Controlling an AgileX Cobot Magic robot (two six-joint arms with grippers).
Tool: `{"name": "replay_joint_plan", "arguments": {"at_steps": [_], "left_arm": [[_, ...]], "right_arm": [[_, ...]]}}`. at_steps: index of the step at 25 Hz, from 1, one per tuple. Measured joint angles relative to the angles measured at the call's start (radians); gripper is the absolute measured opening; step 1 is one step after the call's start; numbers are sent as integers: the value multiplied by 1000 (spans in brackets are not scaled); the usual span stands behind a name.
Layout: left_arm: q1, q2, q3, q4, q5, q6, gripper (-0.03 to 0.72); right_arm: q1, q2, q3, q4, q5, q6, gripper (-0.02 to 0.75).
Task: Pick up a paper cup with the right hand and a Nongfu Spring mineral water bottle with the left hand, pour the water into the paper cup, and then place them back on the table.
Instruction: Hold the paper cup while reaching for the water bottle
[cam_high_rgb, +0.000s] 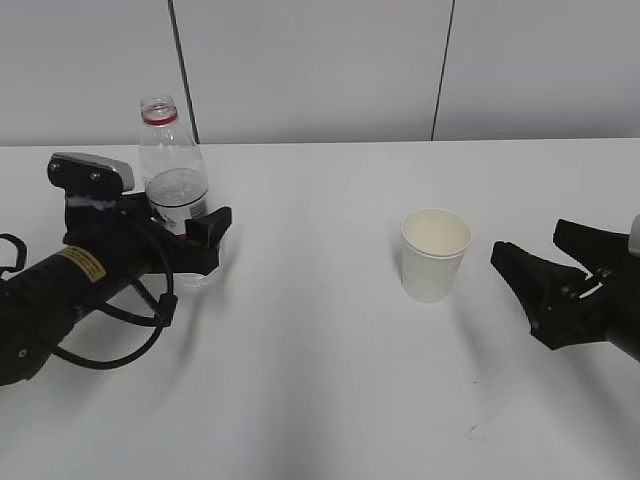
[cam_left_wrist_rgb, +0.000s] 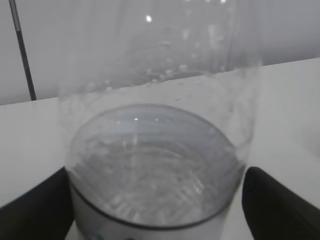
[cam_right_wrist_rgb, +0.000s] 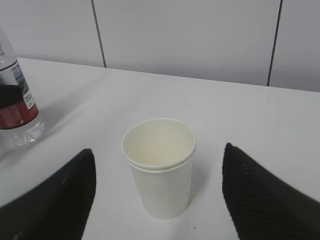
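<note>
On the left of the white table, the Nongfu Spring mineral water bottle stands upright, uncapped, with its red neck ring showing and its label partly hidden behind the arm. The water fills roughly the lower half of the bottle, its surface visible close up in the left wrist view. The left hand, on the arm with the yellow sticker, sits around the lower part of the bottle; its black fingers stand on either side of the clear wall with a sliver of table showing between finger and plastic on the right side, so the hand looks spread wide and not pressing the bottle.

Toward the middle right, the paper cup stands upright on the table, well apart from the bottle; its inside looks pale and dry.

Further right, the right hand hovers well above the table, just beside the cup without touching it. Its two fingers are spread wide, framing the cup, and it holds nothing.
</note>
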Motion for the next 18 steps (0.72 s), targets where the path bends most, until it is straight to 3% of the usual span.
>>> {"name": "replay_joint_plan", "arguments": {"at_steps": [6,13,18], "left_arm": [[0,58,-62,-1,-2,0,585],[0,60,-62,-2,0,0,466],[0,60,-62,0,0,0,449]], "right_arm": [[0,7,0,-1,0,2,590],[0,127,-2,-1,-2,25,620],[0,226,-36,-10,-3,38,620]]}}
